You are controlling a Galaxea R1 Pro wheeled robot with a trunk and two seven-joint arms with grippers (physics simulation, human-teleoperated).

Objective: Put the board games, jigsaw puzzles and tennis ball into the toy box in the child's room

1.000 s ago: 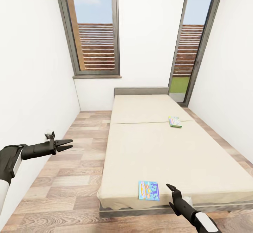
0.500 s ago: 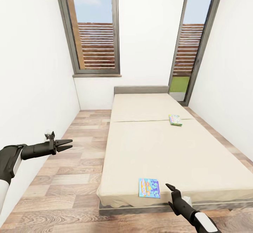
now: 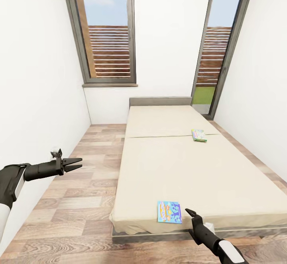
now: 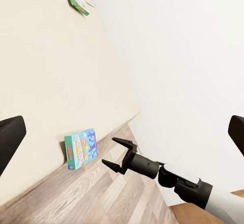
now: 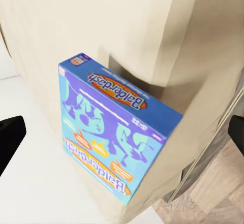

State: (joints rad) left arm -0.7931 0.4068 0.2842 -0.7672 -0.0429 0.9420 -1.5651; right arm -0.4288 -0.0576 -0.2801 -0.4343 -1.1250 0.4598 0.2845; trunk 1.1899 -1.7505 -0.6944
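At the foot of the low beige-mattressed bed (image 3: 175, 164), near its floor-side corner, lies the small thin blue cardboard board-game box (image 3: 169, 212), flat on the sheet, lettered face up, one short edge close to the mattress edge. Judged light, rigid and smooth-faced; likely to slide on the fabric if pushed, and too flat for a pinch from above, so the best hold is probably across its thickness at the edge nearest the mattress rim, or across its narrow width. A second item, the green-edged multicolour flat game box (image 3: 199, 135), rests well apart, further up the bed toward the short grey headboard. Right black two-fingered gripper (image 3: 192, 216): prongs spread, empty, just beside the blue box, not touching it. Left black gripper (image 3: 74, 162): held out over the wood-plank floor (image 3: 79, 200), well clear of the bed, fingers wide open, grasping nothing.
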